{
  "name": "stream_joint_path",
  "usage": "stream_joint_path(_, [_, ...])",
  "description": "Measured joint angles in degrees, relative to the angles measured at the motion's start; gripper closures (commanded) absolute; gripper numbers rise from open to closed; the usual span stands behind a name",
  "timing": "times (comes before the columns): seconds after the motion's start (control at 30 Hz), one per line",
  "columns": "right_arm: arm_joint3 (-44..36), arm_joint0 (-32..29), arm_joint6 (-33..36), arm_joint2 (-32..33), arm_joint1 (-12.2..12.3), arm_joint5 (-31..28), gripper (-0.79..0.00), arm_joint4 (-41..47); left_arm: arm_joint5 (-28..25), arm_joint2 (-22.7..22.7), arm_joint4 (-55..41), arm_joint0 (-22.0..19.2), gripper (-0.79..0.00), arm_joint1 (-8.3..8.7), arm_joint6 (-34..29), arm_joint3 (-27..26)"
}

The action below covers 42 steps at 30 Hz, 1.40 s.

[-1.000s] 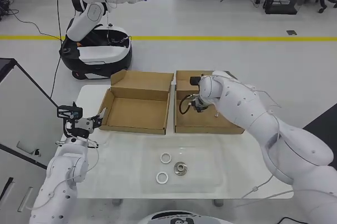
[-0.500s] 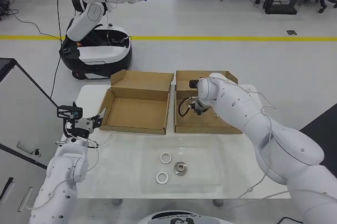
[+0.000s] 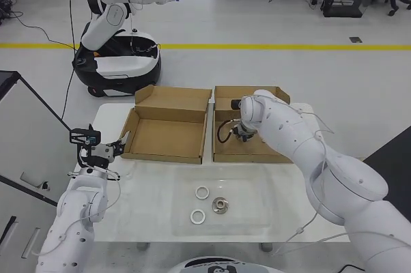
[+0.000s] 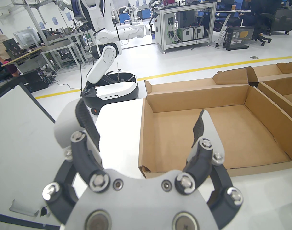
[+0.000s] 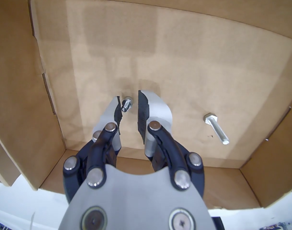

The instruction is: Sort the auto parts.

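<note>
My right gripper hangs inside the right cardboard box, fingers a little apart. A short silver bolt sits just past the fingertips, close to one pad, with a gap to the other. A long bolt lies on the same box floor. In the top view the right gripper is over the box's left half. On the white table lie two white rings and a metal hub part. My left gripper stands open and empty by the left box.
The left box has nothing in it and its flaps stand up at the back. Another white robot on a black base stands beyond the table. The left gripper is near the table's left edge.
The right arm has moved slightly down inside the right box. The left arm has not moved.
</note>
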Motion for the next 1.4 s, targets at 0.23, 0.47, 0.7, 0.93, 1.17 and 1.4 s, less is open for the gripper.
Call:
stream_joint_path(0.23, [1.18, 0.16, -0.32, 0.96, -0.55, -0.57, -0.785, -0.36, 0.0, 0.0, 0.0, 0.0, -0.785, 0.0, 0.0, 0.0])
stream_joint_path(0.47, [1.45, 0.67, -0.96, 2.67, -0.41, -0.39, -0.785, -0.46, 0.0, 0.0, 0.0, 0.0, -0.785, 0.0, 0.0, 0.0])
stream_joint_path(0.7, [-0.14, 0.99, -1.41, 4.5, 0.49, -0.1, -0.785, -1.31, 0.0, 0.0, 0.0, 0.0, -0.785, 0.0, 0.0, 0.0])
stream_joint_path(0.93, [-3.94, 0.75, -2.01, 6.71, 2.48, 1.11, -0.785, -3.62, 0.0, 0.0, 0.0, 0.0, -0.785, 0.0, 0.0, 0.0])
stream_joint_path(1.17, [-11.98, -0.96, -0.49, 10.93, 6.14, 3.26, -0.785, -5.87, 0.0, 0.0, 0.0, 0.0, -0.785, 0.0, 0.0, 0.0])
stream_joint_path(1.4, [-24.99, -5.45, 3.14, 16.86, 11.21, 5.91, -0.785, -10.45, 0.0, 0.0, 0.0, 0.0, -0.785, 0.0, 0.0, 0.0])
